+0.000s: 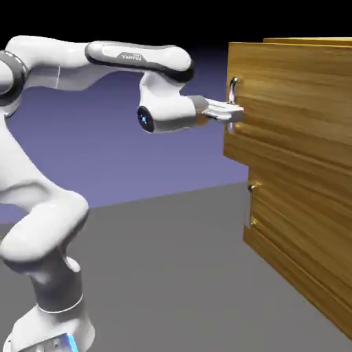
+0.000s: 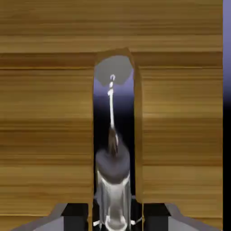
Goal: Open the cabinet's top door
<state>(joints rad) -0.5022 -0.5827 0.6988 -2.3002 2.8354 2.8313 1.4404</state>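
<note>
While the white arm (image 1: 82, 62) stretches level across the upper half of the exterior view, we see its gripper (image 1: 231, 113) closed on the handle (image 1: 234, 100), a slim silver bar standing upright near the left edge of the top door (image 1: 295, 96). That door fills the upper right of the frame as the uppermost panel of the cabinet (image 1: 302, 220), a tall box of golden-brown wood with horizontal grain. We note that the door's left edge stands out to the left of the panels below it. Lower on the cabinet front, at middle right of the frame, we can make out a small metal handle (image 1: 251, 187).

In the hand view, wood grain fills nearly the whole frame. We find the handle (image 2: 111, 149) running up the centre, shiny and reflective, with the gripper (image 2: 113, 216) at the bottom edge, its dark fingertips (image 2: 74, 212) pressed in narrowly on either side of the bar. A thin blue strip of backdrop (image 2: 227, 90) shows along the right edge.
</note>
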